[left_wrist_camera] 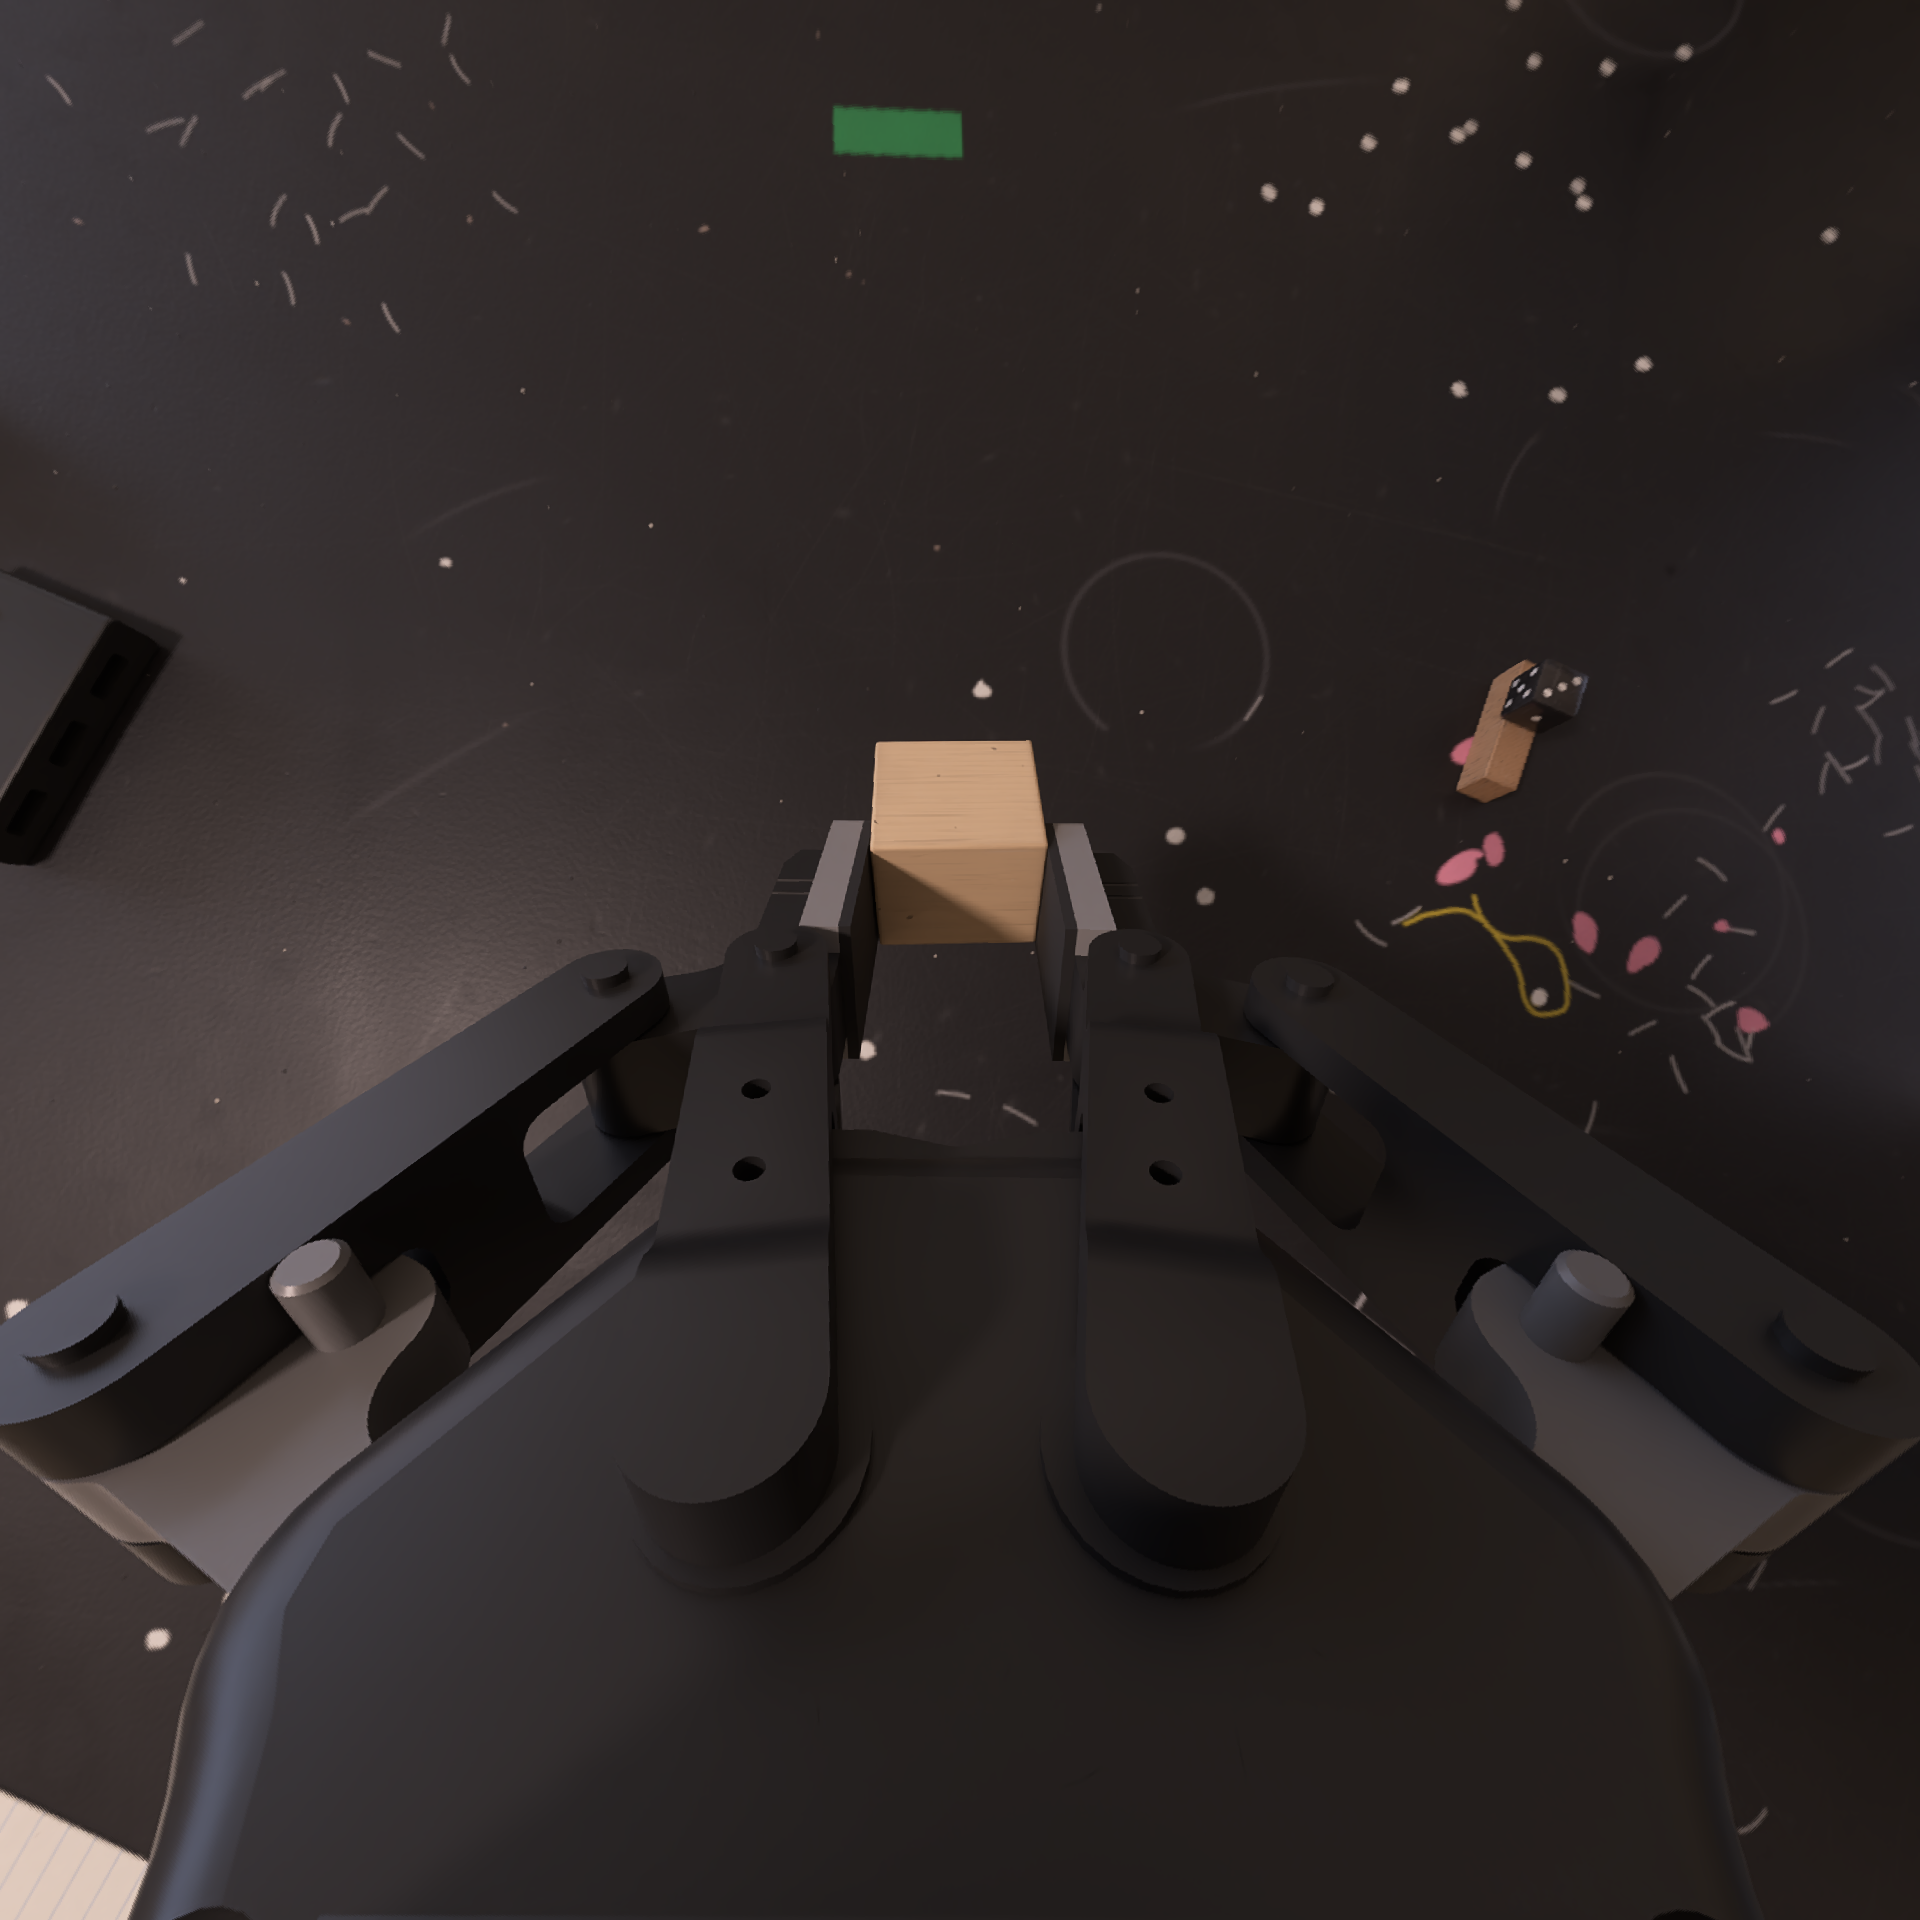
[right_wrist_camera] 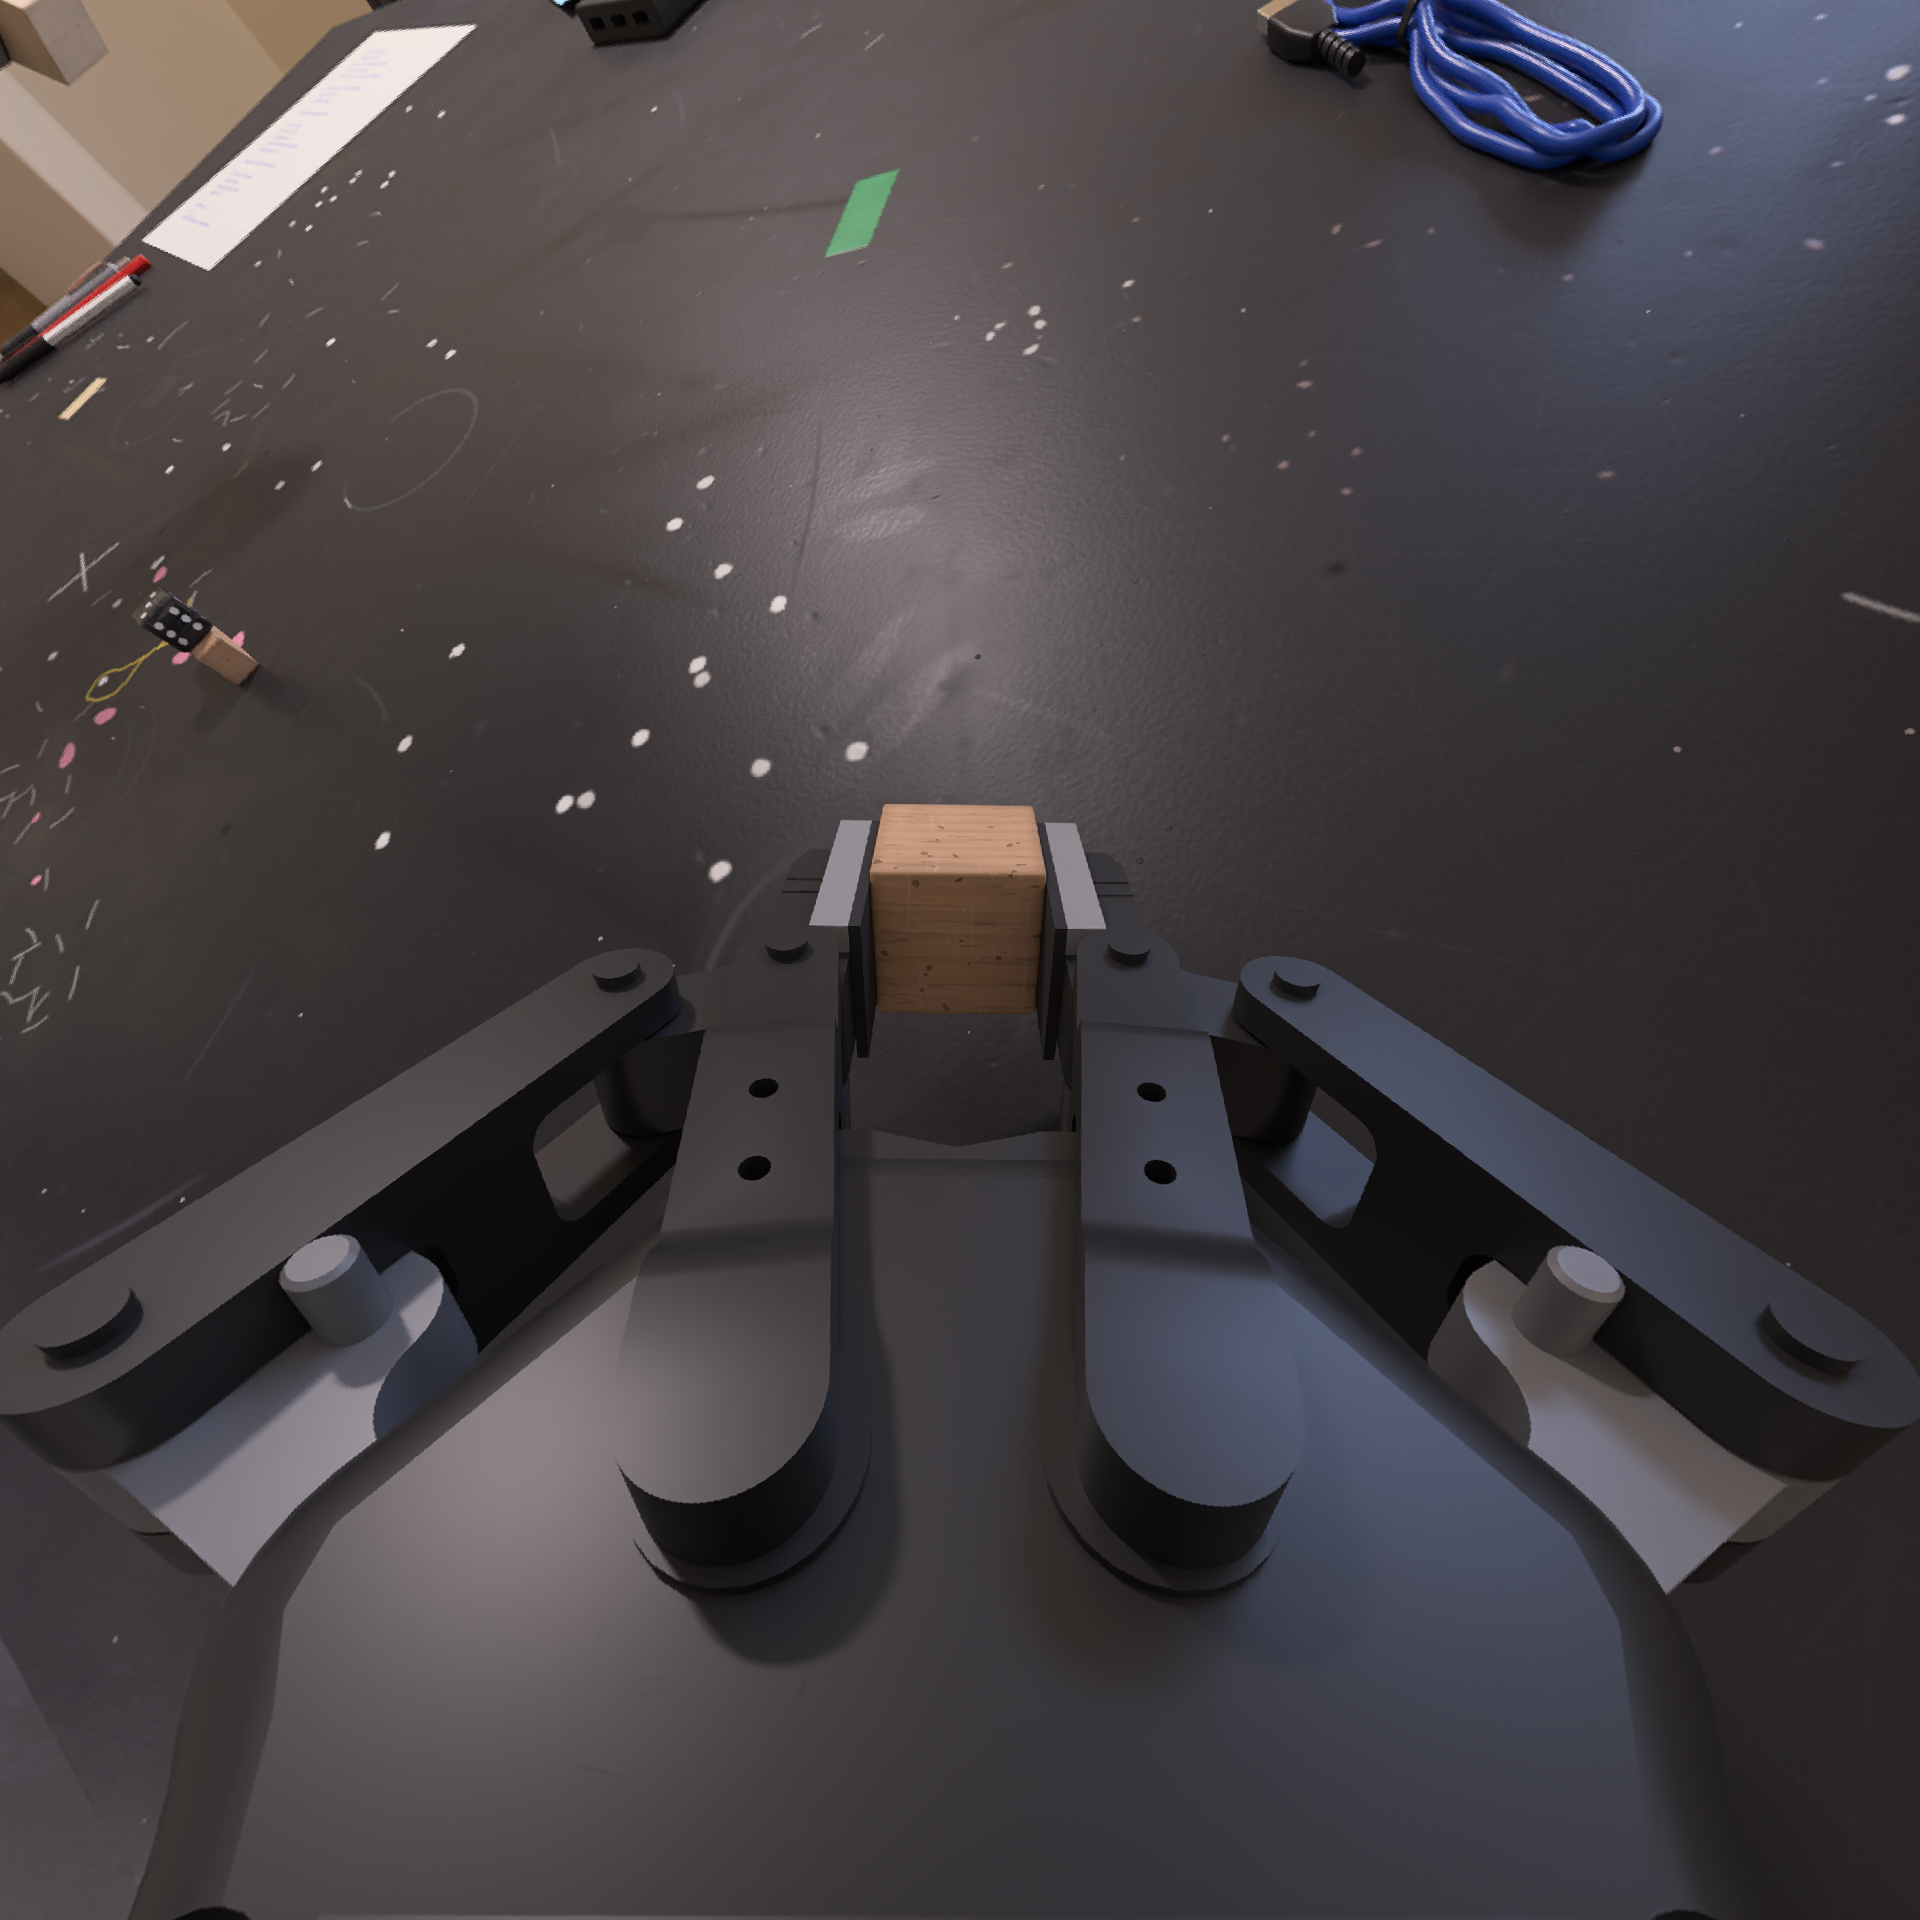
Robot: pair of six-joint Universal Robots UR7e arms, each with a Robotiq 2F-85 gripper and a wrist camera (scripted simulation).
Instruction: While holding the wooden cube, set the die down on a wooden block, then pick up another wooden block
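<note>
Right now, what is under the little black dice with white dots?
The die sits on one end of a long wooden block lying on the dark table. The block's top under the die is covered, so that patch cannot be seen.

Left gripper (left_wrist_camera: 957, 873): clamped on pale wooden cube (left_wrist_camera: 957, 831) — pads flush on both sides.
Die (left_wrist_camera: 1548, 694): black, atop oblong wooden block (left_wrist_camera: 1493, 750) — ahead-right of the tool.
Table (left_wrist_camera: 623, 468): dark, scuffed.
</note>
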